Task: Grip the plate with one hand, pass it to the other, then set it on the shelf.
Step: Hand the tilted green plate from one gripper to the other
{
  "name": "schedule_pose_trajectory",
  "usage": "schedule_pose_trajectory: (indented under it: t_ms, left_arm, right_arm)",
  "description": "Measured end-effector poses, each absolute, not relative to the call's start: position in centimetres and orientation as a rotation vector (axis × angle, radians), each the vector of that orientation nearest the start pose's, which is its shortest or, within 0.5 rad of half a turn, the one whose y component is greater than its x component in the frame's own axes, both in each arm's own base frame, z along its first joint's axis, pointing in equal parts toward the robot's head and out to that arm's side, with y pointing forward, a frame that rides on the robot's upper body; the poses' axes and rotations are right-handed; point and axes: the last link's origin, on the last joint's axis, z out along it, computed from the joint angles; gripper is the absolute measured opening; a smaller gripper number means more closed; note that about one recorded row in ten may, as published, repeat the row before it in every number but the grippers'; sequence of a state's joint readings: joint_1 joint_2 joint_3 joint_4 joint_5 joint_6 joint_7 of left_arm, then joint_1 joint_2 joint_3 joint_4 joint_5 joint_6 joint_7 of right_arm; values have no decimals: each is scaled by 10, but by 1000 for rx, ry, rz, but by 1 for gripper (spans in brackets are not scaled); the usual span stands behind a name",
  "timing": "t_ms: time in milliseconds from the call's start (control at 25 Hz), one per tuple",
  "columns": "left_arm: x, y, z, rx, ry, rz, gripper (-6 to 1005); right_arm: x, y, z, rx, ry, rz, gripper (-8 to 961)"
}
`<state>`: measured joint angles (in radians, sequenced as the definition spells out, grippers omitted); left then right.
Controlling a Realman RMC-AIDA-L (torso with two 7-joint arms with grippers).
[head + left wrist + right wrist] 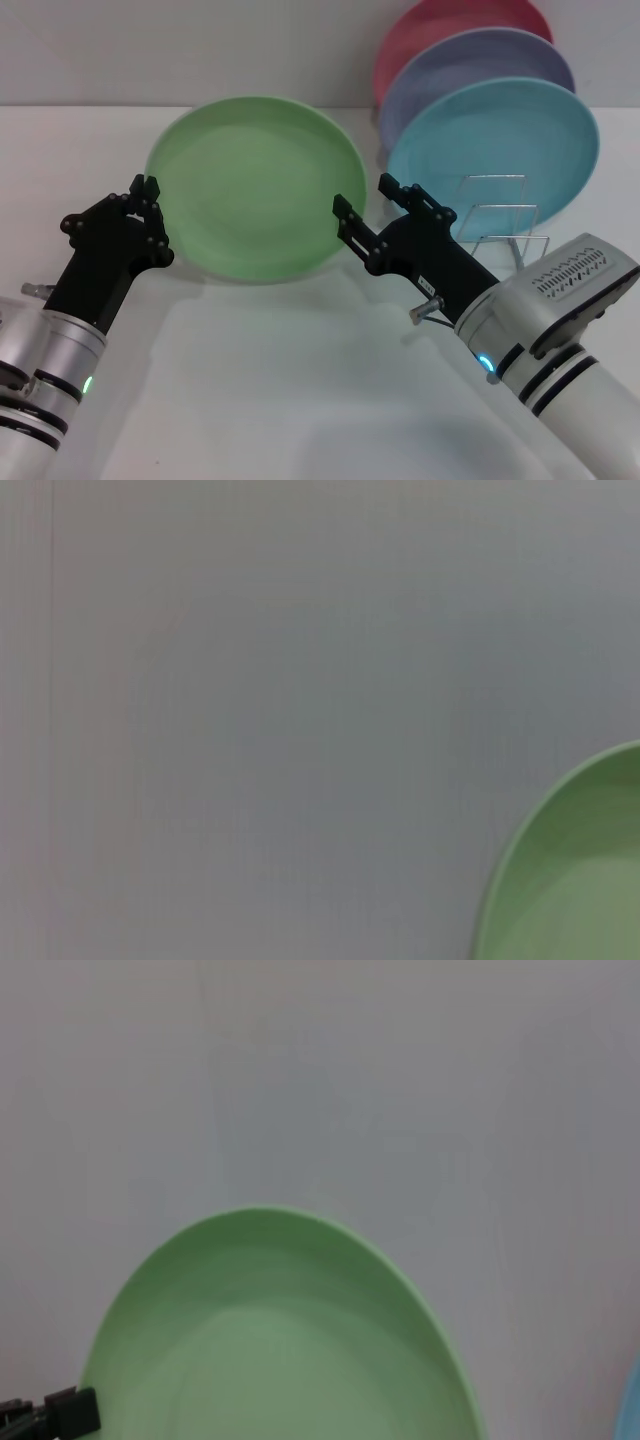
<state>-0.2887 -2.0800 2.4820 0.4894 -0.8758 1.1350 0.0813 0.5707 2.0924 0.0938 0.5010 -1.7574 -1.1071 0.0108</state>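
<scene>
1. We see the green plate point(257, 187) held up above the tabletop point(300, 400), left of the wire shelf point(500, 215).
2. Our left claw point(150, 190) is clamped on its left rim.
3. Our right claw point(368, 196) is spread apart at its right rim.

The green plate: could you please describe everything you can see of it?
The green plate is round, shallow and matte, plastic-looking, with a low raised rim. It is tilted up, its face toward the camera, between both grippers: the left gripper is at its left edge and the right gripper at its right edge. The left gripper is clamped on it; the right one is open. It is not on the wire rack.
</scene>
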Motion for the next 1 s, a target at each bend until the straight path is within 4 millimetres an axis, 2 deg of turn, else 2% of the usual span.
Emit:
schedule_pose_trajectory:
  t_ms: [120,320,640,1000]
  left_arm:
    - [-278,294,-67,-1741,-465,-771,71]
    - [-277,295,-66,-1739,-461,-777,72]
    - [-275,296,-64,-1707,-444,-754,74]
    - [-271,292,-68,-1690,-431,-729,76]
  right_arm:
    - [219,308,-123,-2014,566,889,687]
    - [218,311,-121,-2005,563,892,495]
    - [217,314,-119,-1996,561,896,292]
    - [216,319,-119,-2007,546,882,293]
